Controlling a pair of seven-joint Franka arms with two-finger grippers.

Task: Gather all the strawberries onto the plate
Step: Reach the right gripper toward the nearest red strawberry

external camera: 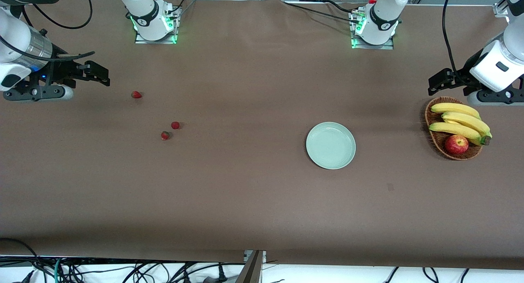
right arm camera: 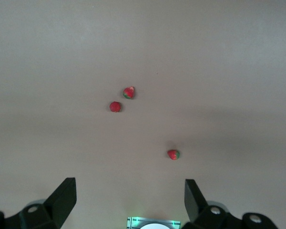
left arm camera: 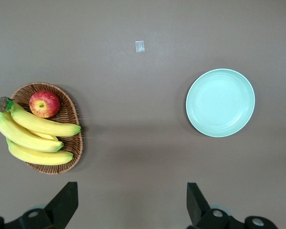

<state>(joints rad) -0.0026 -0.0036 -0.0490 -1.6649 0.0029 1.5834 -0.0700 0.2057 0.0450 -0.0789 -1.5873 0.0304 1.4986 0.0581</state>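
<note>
Brown table: strawberries [external camera: 165,135] lie apart from spread right gripper [external camera: 98,75] fingers [right arm camera: 62,198].

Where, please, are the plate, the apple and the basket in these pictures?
plate [external camera: 330,145]: front view, bare centre.
apple [external camera: 456,144]: front view, middle of its red skin.
basket [left arm camera: 70,113]: left wrist view, woven wall.

Strawberries [external camera: 136,94] [external camera: 175,125] [external camera: 165,135]: lie on bare tablecloth [external camera: 245,201] toward the right arm's end; one sits apart with free room all round, two lie near each other with a narrow gap between.
Plate [external camera: 330,145]: stands alone, nothing in it, open cloth on every side.
Between berries and plate: unobstructed cloth.
Basket [external camera: 434,139]: holds bananas [external camera: 460,123] and apple [external camera: 456,144], the only obstacle, at the left arm's end, well apart from the plate.
</note>
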